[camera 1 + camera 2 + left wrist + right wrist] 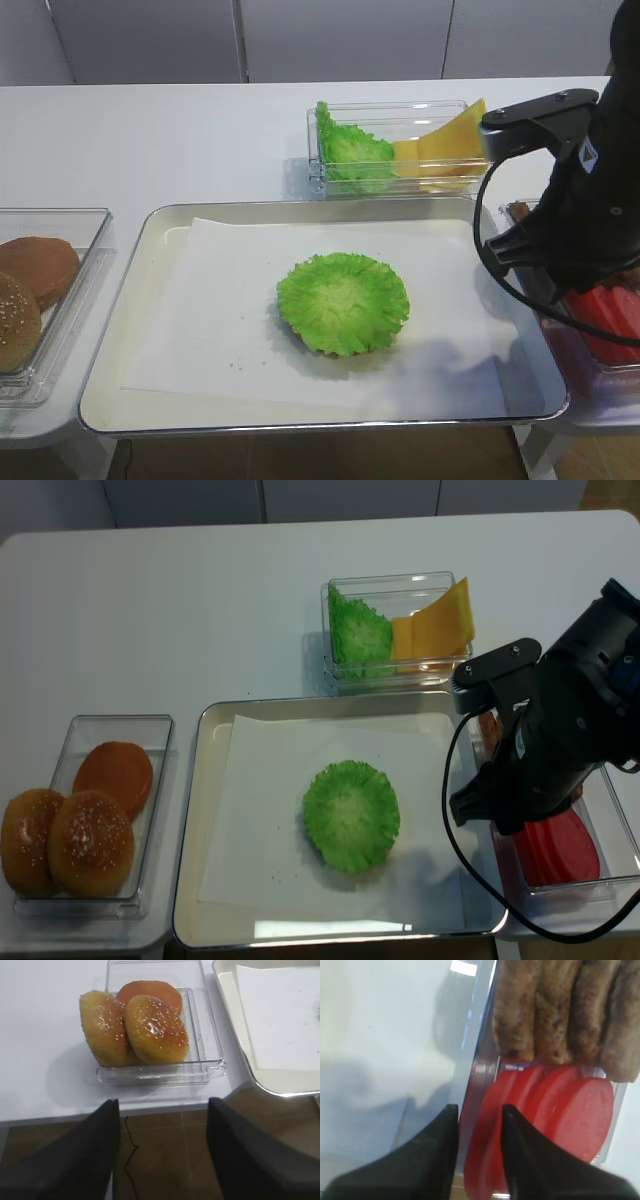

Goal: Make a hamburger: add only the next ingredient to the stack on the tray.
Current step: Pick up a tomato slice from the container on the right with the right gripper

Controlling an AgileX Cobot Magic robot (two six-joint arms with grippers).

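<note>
Three buns (pixel 80 825), four meat patties (pixel 565 1012), four tomato slices (pixel 560 1125) (roughly, they overlap), one tray (pixel 195 810)

Right arm bent downward at the scene's right edge; right end effector (pixel 477 1147) with fingers (pixel 525 1160) narrowly parted, straddling a red slice. Left end effector (pixel 162 1152) spread wide, holding nothing.

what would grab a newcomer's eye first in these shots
The bright-green lettuce leaf sits alone mid-way on the white liner of the silver tray. At the right, the black right tool straddles the endmost red tomato slice standing in a clear bin beside brown patties.
</note>
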